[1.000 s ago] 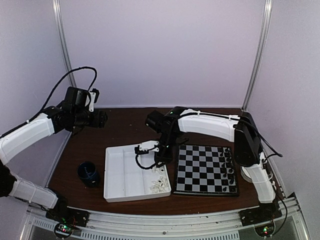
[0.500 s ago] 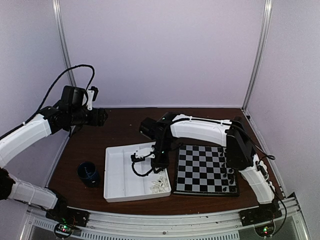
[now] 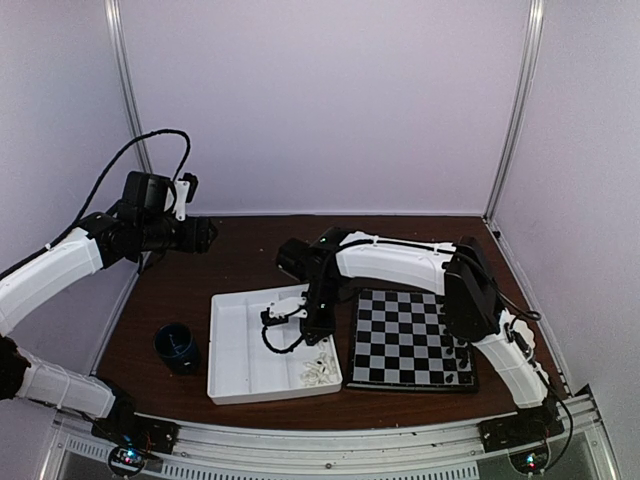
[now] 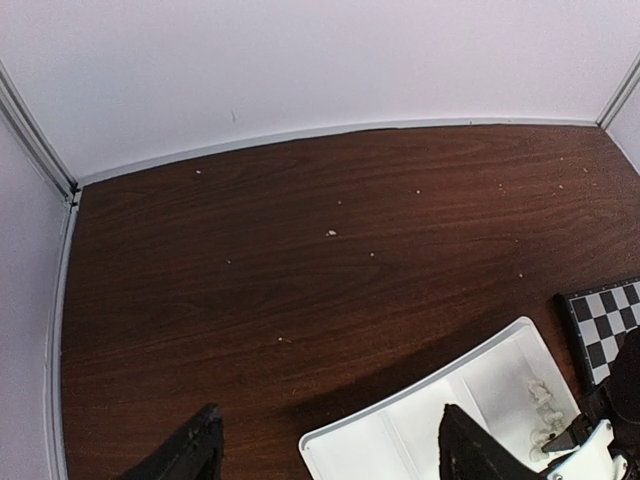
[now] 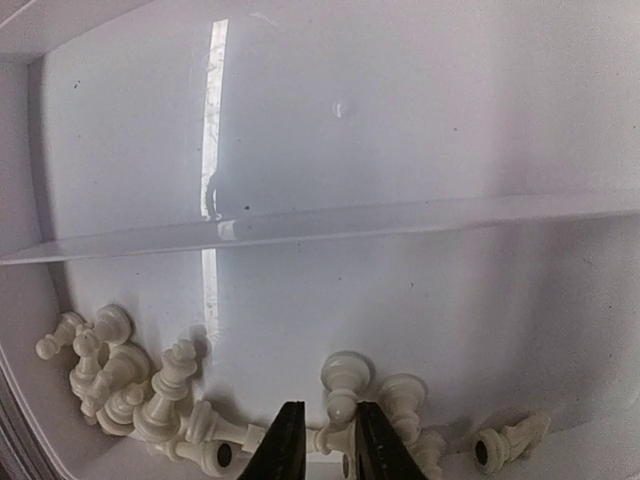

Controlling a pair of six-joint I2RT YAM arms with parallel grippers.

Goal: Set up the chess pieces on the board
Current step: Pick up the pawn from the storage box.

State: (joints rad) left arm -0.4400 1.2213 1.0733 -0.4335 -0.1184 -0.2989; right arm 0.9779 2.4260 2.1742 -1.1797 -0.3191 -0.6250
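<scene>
The dark wooden worktop [image 3: 240,260] carries everything, and the two arms are the biggest things over it. The left arm [image 3: 50,275] is raised well off to the left. The right arm [image 3: 400,260] reaches across from the right and down into the white tray [image 3: 235,350]. The board [image 3: 405,335] lies flat just right of that tray, with black pieces [image 3: 458,340] along its right edge and the other squares bare, so the job looks early, with the white side not yet placed. A blue cup [image 3: 177,346] stands left of the tray, well clear of the work. The white pieces [image 5: 150,400] lie heaped and tangled in the tray's near right corner, below a low divider [image 5: 400,215]. The step in hand appears to be picking one white piece from that heap. The right fingers [image 5: 283,440] are narrow and dip among the pieces on either side of one small piece [image 5: 340,380], but I cannot tell whether they grip it. The next move calls for a firm pinch on that single piece, a straight lift clear of its neighbours and the tray wall, then a carry to the board's left side. The crowding is the main obstacle, since neighbouring pieces touch the target. The left fingers [image 4: 200,455] stand wide and hold nothing.
</scene>
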